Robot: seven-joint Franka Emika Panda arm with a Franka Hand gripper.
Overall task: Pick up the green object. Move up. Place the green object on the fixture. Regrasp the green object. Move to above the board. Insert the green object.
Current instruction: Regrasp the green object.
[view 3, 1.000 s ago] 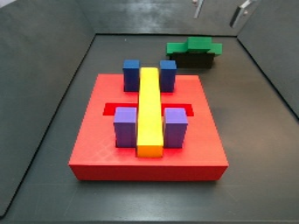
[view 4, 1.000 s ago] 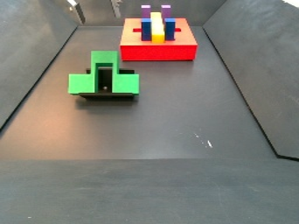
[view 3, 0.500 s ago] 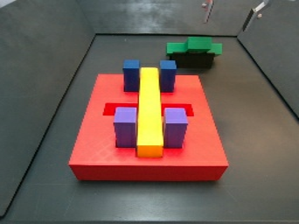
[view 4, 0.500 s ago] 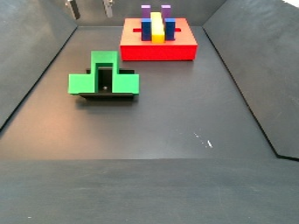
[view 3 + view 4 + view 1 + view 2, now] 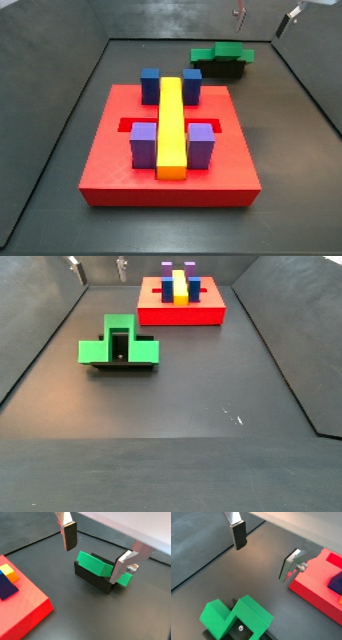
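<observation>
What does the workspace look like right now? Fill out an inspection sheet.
Surface: dark floor, walled sides.
Green object: resting on the fixture, not held.
Board: red, bearing a yellow bar, purple blocks and blue blocks.
Clutter: nothing seen.
Gripper: open, empty, raised above the green object.
Cables: nothing seen.
Surroundings: nothing seen beyond the walls.

Claw (image 5: 265, 17) cropped by frame edge in both side views; fixture (image 5: 93, 580) mostly hidden under green object (image 5: 93, 564).
</observation>
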